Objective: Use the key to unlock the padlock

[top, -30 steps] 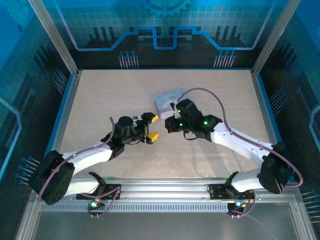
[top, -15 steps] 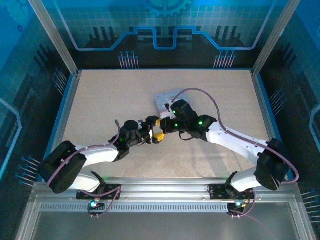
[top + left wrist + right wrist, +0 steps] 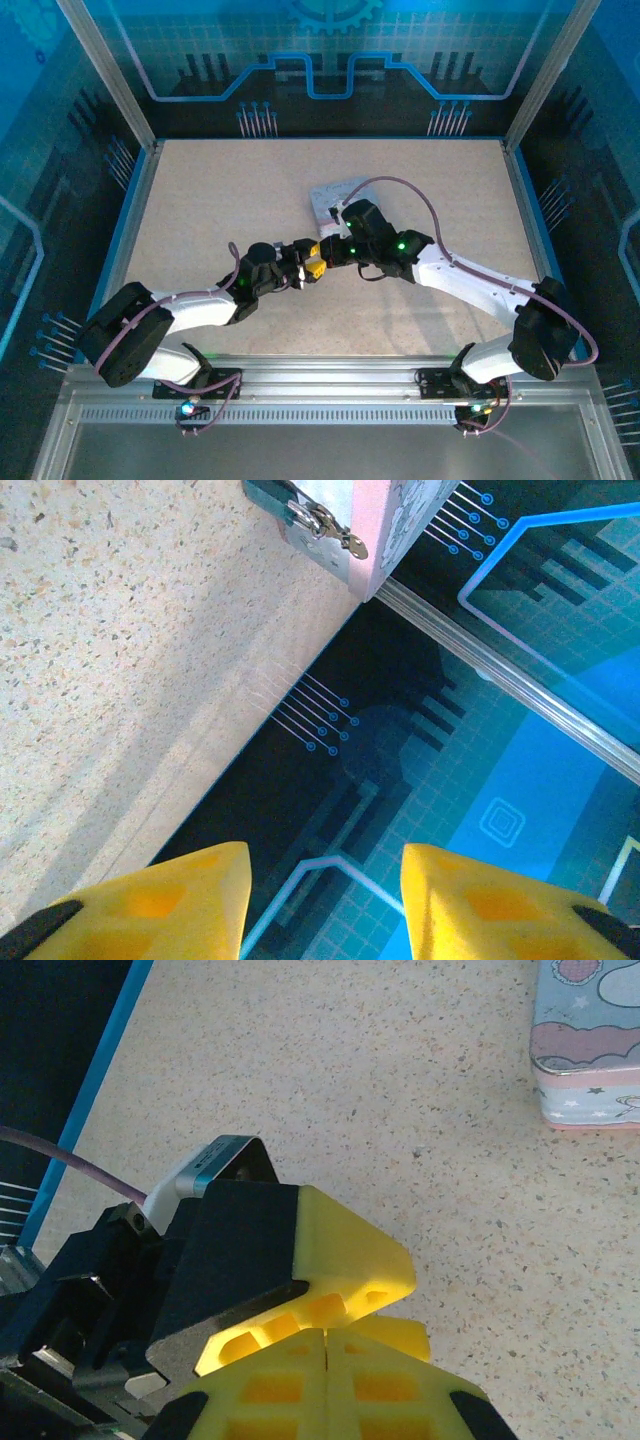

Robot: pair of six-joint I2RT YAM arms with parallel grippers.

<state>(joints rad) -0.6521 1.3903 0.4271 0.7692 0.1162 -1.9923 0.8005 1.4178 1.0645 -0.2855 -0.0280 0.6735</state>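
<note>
The padlock (image 3: 312, 518), dark-bodied with a thin silvery shackle, hangs on the front of the pale cartoon-printed tin box (image 3: 378, 525) at the top of the left wrist view. The key is hidden. My left gripper (image 3: 311, 262) and right gripper (image 3: 325, 253) meet tip to tip mid-table, just in front of the box (image 3: 335, 193). In the right wrist view my right gripper (image 3: 328, 1340) is shut, and the left gripper's yellow fingers (image 3: 345, 1250) straddle its tips, one above and one below. My left gripper (image 3: 325, 875) shows a gap with nothing visible in it.
The speckled table (image 3: 220, 200) is bounded by a blue rim and metal corner posts (image 3: 110, 80). The box (image 3: 590, 1050) lies to the right of the grippers in the right wrist view. A pink cable (image 3: 420, 195) arcs over the right arm.
My left arm has shifted slightly right, its fingers close in around the right gripper's tips, and its jaws have narrowed. The right gripper shifted slightly left and stayed shut.
</note>
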